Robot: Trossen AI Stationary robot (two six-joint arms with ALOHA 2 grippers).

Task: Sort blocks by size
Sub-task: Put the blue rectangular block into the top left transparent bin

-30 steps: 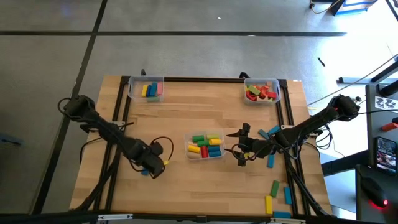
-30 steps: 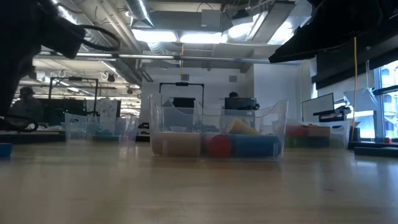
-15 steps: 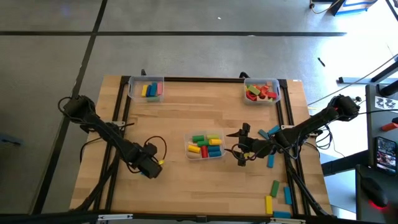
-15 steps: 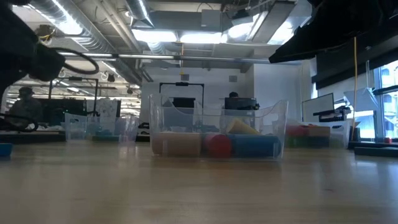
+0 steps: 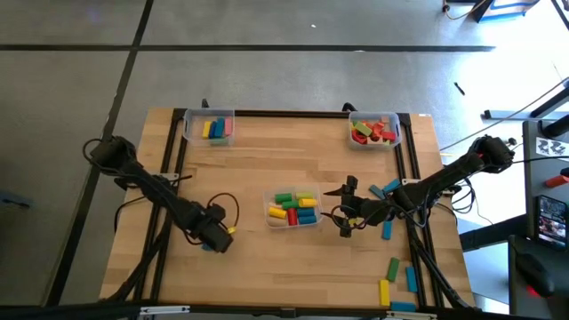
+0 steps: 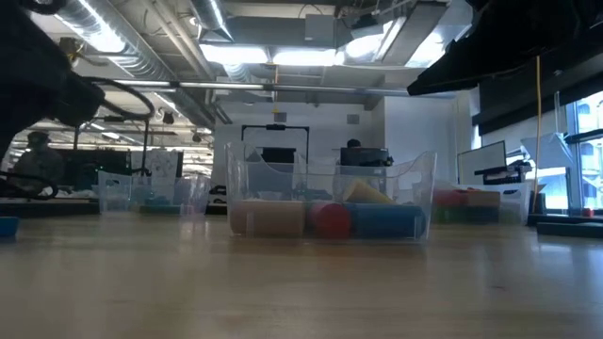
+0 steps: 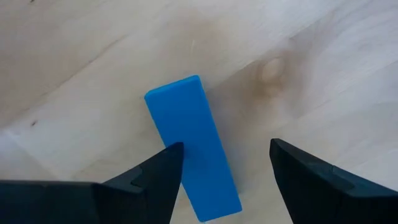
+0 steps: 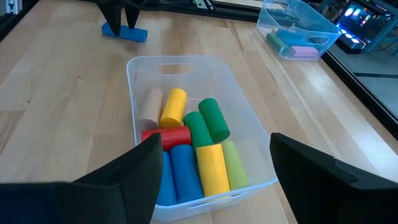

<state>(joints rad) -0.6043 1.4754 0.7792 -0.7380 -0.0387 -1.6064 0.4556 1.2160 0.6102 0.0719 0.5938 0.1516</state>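
Over the worktop's near left, left claw [image 7: 221, 171] hangs open astride a blue block [image 7: 193, 146].
Grasp step, seemingly; next, close squarely. Right claw [image 5: 345, 219] waits open by the middle bin [image 8: 249, 158].

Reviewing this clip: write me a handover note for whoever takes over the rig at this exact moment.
Left hand: open, low over a blue block lying flat on the table's left side; nothing held.
Right hand: open and empty, just right of the centre bin.
Done: the centre bin holds short cylinders, the far-left bin has a few blocks, and the far-right bin holds mostly red and orange pieces.
Left: the blue block under the left hand, plus loose blocks on the right side, near the right arm and toward the near right corner.
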